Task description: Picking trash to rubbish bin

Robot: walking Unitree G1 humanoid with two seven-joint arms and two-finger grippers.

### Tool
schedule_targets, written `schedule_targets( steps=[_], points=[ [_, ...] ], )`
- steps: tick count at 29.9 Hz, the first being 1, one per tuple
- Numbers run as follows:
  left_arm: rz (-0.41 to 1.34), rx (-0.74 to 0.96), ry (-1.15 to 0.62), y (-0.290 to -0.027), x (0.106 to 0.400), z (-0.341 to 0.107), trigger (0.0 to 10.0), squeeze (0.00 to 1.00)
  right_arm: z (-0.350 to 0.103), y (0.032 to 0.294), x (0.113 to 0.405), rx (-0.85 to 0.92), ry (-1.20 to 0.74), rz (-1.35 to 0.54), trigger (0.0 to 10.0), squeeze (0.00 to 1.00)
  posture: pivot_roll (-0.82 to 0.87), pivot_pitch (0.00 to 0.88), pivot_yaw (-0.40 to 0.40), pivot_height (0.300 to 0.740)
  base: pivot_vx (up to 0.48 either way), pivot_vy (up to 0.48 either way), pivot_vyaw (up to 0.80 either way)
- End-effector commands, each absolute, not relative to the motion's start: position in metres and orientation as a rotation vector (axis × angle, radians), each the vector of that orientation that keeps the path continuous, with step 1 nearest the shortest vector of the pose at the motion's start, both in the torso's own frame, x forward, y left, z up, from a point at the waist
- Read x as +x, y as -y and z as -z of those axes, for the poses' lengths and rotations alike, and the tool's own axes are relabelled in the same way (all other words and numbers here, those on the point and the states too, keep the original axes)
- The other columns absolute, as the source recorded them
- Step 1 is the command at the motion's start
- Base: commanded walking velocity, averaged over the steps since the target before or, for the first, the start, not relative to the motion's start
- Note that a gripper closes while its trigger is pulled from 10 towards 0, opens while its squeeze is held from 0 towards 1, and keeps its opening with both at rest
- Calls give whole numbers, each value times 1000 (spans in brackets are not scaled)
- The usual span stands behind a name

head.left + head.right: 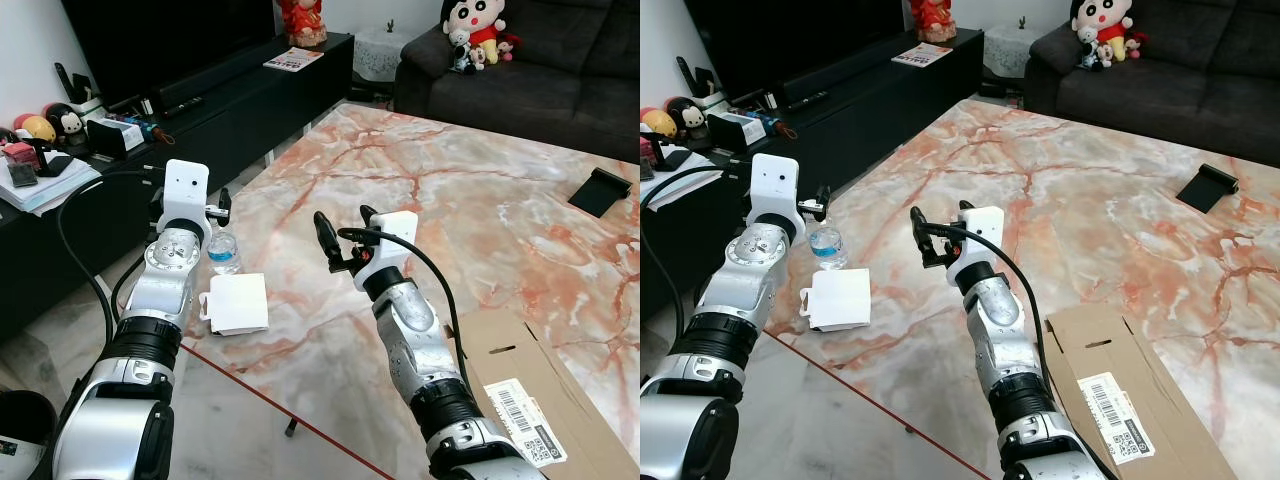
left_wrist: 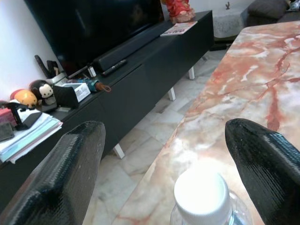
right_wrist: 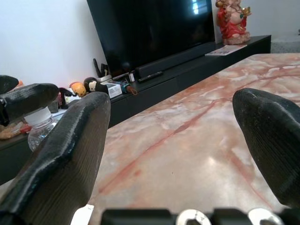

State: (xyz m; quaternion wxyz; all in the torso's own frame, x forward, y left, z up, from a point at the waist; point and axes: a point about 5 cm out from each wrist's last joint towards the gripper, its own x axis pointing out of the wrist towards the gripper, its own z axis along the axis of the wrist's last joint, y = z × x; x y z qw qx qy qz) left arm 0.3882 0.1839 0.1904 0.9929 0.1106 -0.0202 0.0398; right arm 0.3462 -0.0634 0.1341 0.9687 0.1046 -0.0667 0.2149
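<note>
Approach step: left end effector [image 1: 222, 203], fingers apart, straddles the bottle [image 1: 224, 250] cap; next, lower and close.

You face a marble-patterned table [image 1: 450, 190] veined in orange. To your left, a low black TV cabinet [image 1: 250, 95] runs along a white wall [image 3: 51, 33], carrying a large dark television [image 3: 154, 28]. A dark grey sofa [image 1: 560, 70] stands beyond the table. The floor [image 2: 154, 126] is pale tile.
</note>
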Motion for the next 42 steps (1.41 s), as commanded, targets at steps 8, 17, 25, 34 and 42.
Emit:
schedule_targets(
  steps=[8, 17, 25, 34, 42],
  points=[
    [-56, 236, 2, -183, 389, -179, 10000, 0, -136, 61, 343, 215, 140, -444, 10000, 0, 72, 61, 27, 740, 0, 0, 0],
    [-25, 205, -27, -173, 387, -163, 10000, 0, -134, 61, 340, 216, 134, -443, 10000, 0, 63, 65, 29, 740, 0, 0, 0],
    [-17, 204, 9, -168, 389, -169, 10000, 1000, -134, 60, 339, 220, 132, -445, 10000, 0, 57, 73, 29, 740, 0, 0, 0],
    [-23, 201, 10, -167, 389, -168, 10000, 1000, -134, 59, 338, 221, 129, -446, 10000, 0, 56, 74, 28, 740, 0, 0, 0],
    [-44, 208, 28, -170, 389, -172, 3137, 0, -135, 59, 339, 221, 128, -448, 10000, 0, 60, 67, 27, 740, 0, 0, 0]
  ],
)
